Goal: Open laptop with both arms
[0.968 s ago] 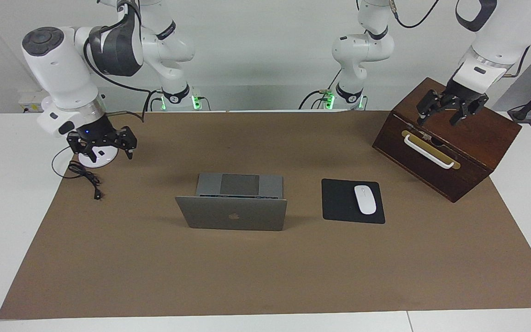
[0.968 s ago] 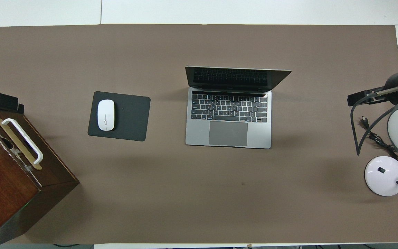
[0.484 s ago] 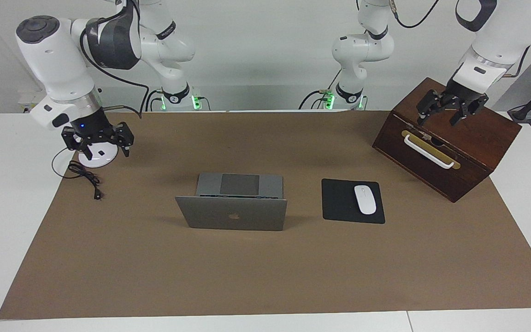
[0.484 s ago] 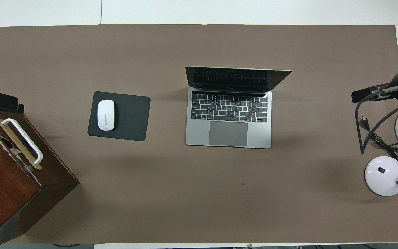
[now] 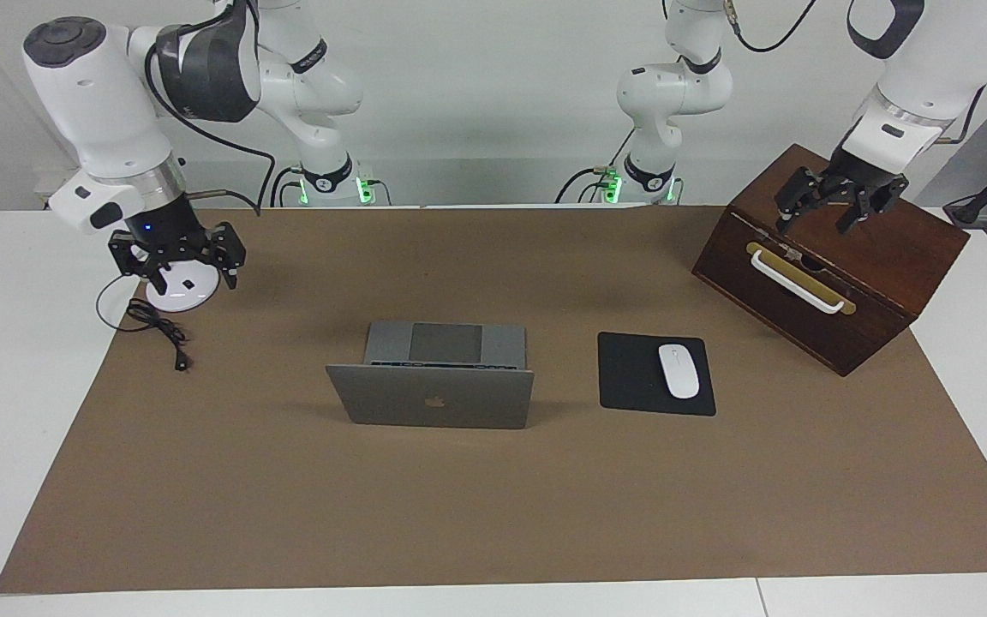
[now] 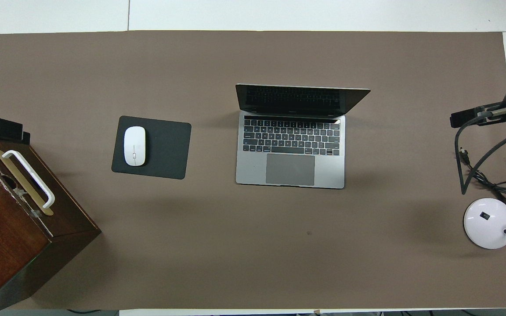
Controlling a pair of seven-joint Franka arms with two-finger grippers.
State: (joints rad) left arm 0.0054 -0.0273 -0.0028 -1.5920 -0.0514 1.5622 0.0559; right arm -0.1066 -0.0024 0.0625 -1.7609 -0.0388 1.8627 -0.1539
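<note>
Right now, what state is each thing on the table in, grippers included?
Silver-grey laptop: open, lid raised, screen dark.
White mouse: lying on the black mouse pad.
Dark wooden box: shut, white handle facing away from the robots.
Round white lamp base: on the table, black cable trailing.
Left gripper: open, empty, over the box.
Right gripper: open, empty, above the table near the lamp base.

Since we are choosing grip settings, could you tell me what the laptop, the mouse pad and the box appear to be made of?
The laptop looks like matte silver-grey metal, probably aluminium: even sheen, thin lid. The mouse pad seems soft fabric or rubber: flat, dull black, no glare. The box looks like dark varnished wood, with visible grain, plus a white handle on a brassy plate.
</note>
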